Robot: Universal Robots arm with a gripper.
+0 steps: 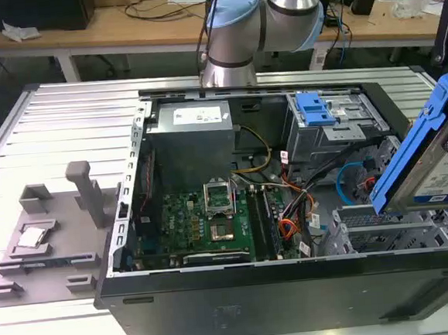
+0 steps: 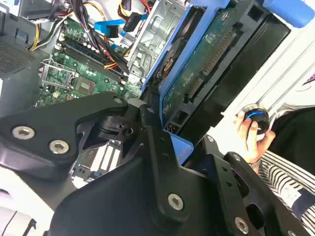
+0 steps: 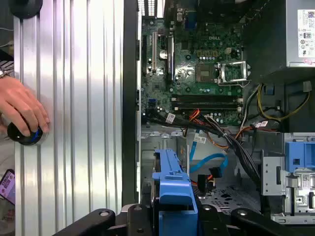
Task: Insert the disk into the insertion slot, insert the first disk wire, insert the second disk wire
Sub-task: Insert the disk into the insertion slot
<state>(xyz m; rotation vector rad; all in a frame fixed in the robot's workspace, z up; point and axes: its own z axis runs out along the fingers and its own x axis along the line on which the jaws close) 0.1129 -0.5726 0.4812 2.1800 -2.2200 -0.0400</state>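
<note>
Noted: gripper (image 3: 173,216) clamped on the disk (image 1: 441,167), held tilted above the insertion slot (image 1: 384,228), not seated; its frame corner could catch the slot's rim or pinch the second disk wire (image 3: 209,160) looping nearby.

A white label with tiny dark print sits on the disk (image 1: 444,172). The grey power box (image 1: 192,151) carries a white label too, and the green board (image 3: 197,54) has small white letters. Only the board's "DELL" can be read for sure.

insertion slot (image 1: 369,230) unblocked, second disk wire (image 3: 211,161) looping just beside it
</note>
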